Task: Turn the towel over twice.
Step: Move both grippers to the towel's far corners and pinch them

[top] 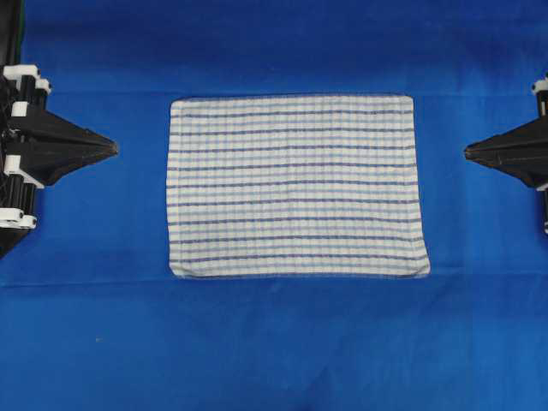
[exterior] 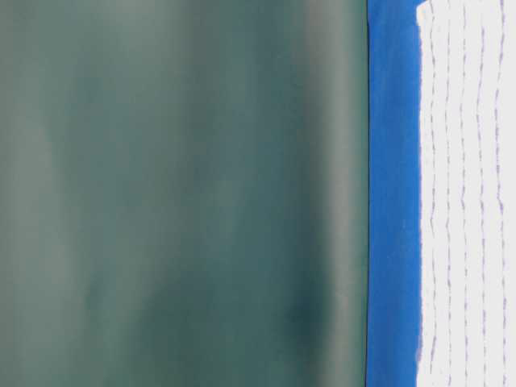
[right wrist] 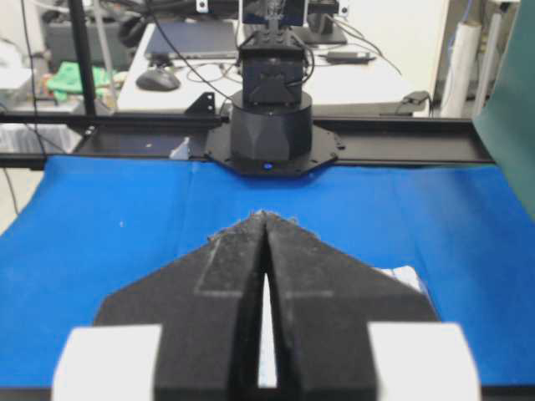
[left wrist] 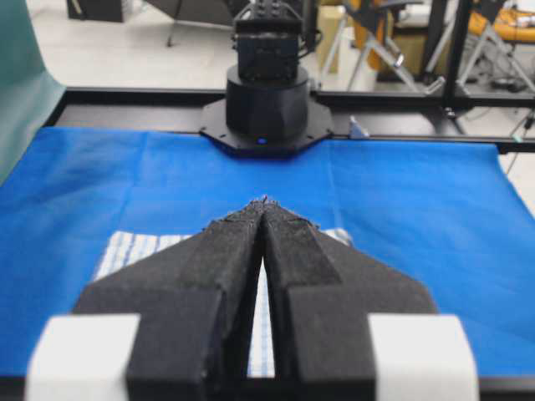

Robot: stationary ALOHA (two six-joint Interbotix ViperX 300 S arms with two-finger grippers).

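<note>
The towel (top: 295, 186), white with dark and light blue stripes and a faint checked grid, lies flat and spread out in the middle of the blue cloth. It also shows in the table-level view as the towel (exterior: 468, 201). My left gripper (top: 114, 148) is shut with nothing in it, a short way off the towel's left edge. My right gripper (top: 467, 152) is shut and empty too, just off the towel's right edge. In the left wrist view the left gripper (left wrist: 265, 201) hides part of the towel (left wrist: 134, 249). In the right wrist view the right gripper (right wrist: 265, 215) hides most of the towel (right wrist: 410, 279).
A large plain blue cloth (top: 274, 342) covers the table all round the towel. A dark green backdrop (exterior: 177, 193) stands behind the table. Each wrist view looks across at the other arm's black base (left wrist: 267, 104), (right wrist: 272, 117) on the table's edge.
</note>
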